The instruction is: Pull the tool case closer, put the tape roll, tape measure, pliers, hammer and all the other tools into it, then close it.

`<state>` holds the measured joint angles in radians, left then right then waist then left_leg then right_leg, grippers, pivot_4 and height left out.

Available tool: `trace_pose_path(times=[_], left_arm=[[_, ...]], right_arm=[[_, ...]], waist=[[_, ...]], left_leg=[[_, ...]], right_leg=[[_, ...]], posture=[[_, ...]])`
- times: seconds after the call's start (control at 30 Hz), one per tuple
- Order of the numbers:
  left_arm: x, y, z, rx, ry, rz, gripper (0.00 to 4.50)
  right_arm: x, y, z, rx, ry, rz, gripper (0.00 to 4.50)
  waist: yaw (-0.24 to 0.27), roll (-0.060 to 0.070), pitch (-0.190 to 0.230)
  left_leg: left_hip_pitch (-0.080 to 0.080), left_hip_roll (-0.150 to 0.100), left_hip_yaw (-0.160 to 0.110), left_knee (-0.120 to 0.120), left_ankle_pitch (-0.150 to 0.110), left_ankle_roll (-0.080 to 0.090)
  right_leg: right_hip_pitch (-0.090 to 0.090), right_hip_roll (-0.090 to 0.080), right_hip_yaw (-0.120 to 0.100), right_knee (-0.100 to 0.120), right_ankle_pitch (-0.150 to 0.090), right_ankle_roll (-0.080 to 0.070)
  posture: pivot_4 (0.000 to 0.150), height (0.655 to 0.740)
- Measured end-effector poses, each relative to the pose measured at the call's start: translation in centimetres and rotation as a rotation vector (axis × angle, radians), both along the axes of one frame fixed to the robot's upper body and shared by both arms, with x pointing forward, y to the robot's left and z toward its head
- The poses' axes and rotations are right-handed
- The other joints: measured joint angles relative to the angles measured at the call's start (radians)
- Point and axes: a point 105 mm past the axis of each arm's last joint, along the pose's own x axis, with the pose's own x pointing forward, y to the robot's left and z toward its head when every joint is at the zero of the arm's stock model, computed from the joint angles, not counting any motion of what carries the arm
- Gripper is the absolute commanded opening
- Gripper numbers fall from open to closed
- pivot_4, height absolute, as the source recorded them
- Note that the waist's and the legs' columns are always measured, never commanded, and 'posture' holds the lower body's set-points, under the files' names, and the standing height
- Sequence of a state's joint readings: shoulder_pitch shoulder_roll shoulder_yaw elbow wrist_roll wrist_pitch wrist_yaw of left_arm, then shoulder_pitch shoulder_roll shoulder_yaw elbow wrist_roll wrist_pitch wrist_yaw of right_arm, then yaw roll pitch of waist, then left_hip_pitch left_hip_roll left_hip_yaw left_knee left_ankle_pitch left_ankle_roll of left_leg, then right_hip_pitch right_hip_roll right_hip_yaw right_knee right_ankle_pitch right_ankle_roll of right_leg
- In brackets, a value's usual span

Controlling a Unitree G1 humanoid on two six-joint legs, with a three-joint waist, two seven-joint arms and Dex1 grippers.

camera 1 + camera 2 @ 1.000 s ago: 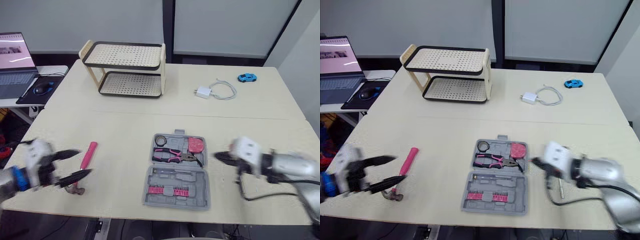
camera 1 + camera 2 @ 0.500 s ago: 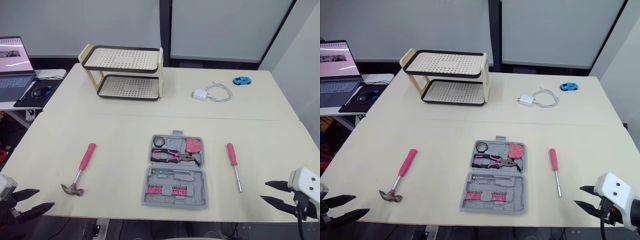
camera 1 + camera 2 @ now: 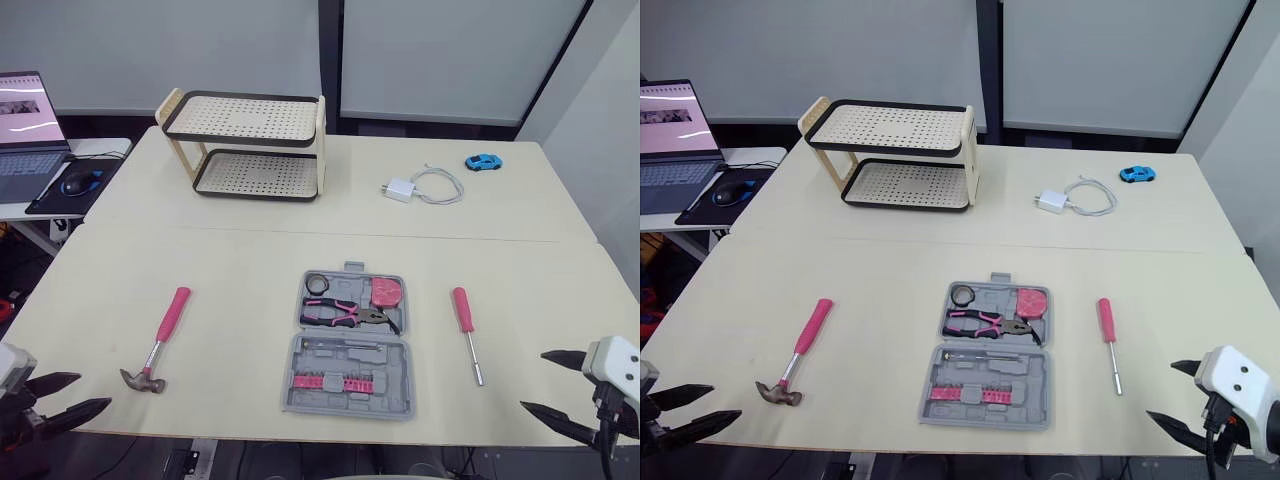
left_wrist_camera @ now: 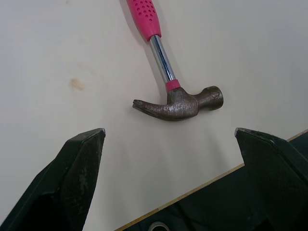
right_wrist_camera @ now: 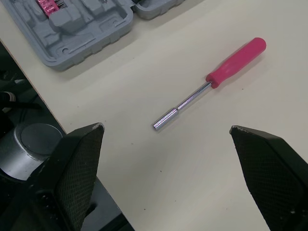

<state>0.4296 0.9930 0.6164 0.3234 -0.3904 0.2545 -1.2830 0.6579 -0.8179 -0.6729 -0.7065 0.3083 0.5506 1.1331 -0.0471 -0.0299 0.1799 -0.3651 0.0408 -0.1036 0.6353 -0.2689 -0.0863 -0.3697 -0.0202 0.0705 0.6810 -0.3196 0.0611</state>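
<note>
The grey tool case (image 3: pixel 350 345) lies open near the table's front edge. Its far half holds the tape roll (image 3: pixel 319 283), the pink-handled pliers (image 3: pixel 345 314) and the pink tape measure (image 3: pixel 386 292). The pink-handled hammer (image 3: pixel 160 338) rests on the table left of the case, its head (image 4: pixel 180 103) toward me. A pink screwdriver (image 3: pixel 465 330) lies right of the case, seen too as the screwdriver (image 5: pixel 211 79) in the right wrist view. My left gripper (image 3: pixel 90 392) hovers open at the front left edge, short of the hammer. My right gripper (image 3: pixel 533 380) stands open at the front right, near the screwdriver's tip, holding nothing.
A two-tier perforated rack (image 3: pixel 250 145) stands at the back left. A white charger with its cable (image 3: pixel 420 185) and a blue toy car (image 3: pixel 483 161) lie at the back right. A laptop (image 3: pixel 25 120) and mouse (image 3: pixel 73 184) sit on a side table to the left.
Both arms have drawn back from the table to its front edge. The right gripper has gone from shut to wide open. The screwdriver now lies bare beside the case.
</note>
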Motion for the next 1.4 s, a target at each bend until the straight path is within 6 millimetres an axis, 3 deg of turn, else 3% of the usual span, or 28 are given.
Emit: trace_pose_path(times=[0.17, 0.3, 0.6, 0.93, 1.27, 1.4], left_arm=[[0.1, -0.2, -0.1, -0.007, 0.000, 0.013, 4.50], [0.1, -0.2, -0.4, -0.008, 0.002, 0.042, 4.50], [0.3, -0.8, -0.4, -0.058, -0.036, 0.156, 4.50], [4.0, -3.0, -0.8, -0.137, -0.120, 0.295, 4.50], [7.3, -4.6, -2.9, -0.060, -0.105, 0.301, 4.50], [7.8, -5.6, -4.0, -0.054, -0.086, 0.288, 4.50]], right_arm=[[0.3, 0.2, -0.2, 0.004, -0.003, 0.023, 4.47], [1.8, 1.5, 0.7, 0.011, -0.061, 0.103, 4.47], [4.8, 8.3, 3.7, 0.093, -0.128, 0.451, 4.47], [6.5, 14.5, 6.0, 0.189, -0.137, 0.680, 4.47], [6.9, 16.1, 5.4, 0.217, -0.107, 0.722, 4.47], [7.0, 16.2, 5.2, 0.211, -0.111, 0.719, 4.47]], waist=[[0.000, 0.000, 0.000], [-0.004, 0.000, 0.000], [-0.003, 0.002, 0.002], [0.012, 0.004, 0.004], [0.015, 0.004, 0.004], [0.015, 0.004, 0.004]], left_leg=[[0.000, 0.000, 0.000, 0.000, 0.000, 0.000], [0.001, 0.001, 0.002, 0.000, 0.000, 0.000], [0.000, 0.002, 0.001, 0.000, 0.000, 0.000], [-0.001, 0.002, -0.001, -0.001, 0.000, 0.000], [-0.002, 0.002, -0.002, -0.001, 0.000, 0.000], [-0.002, 0.002, -0.002, -0.001, 0.000, 0.000]], right_leg=[[0.000, 0.000, 0.000, 0.000, 0.000, 0.000], [0.000, 0.000, 0.000, 0.000, 0.000, 0.000], [-0.001, 0.001, 0.000, 0.000, 0.003, -0.005], [-0.002, 0.001, -0.001, 0.000, 0.003, -0.005], [-0.003, 0.001, -0.002, 0.000, 0.003, -0.005], [-0.003, 0.001, -0.002, 0.000, 0.003, -0.005]], posture=[[0.150, 0.7350], [0.150, 0.7350], [0.150, 0.7350], [0.150, 0.7350], [0.150, 0.7350], [0.150, 0.7350]])
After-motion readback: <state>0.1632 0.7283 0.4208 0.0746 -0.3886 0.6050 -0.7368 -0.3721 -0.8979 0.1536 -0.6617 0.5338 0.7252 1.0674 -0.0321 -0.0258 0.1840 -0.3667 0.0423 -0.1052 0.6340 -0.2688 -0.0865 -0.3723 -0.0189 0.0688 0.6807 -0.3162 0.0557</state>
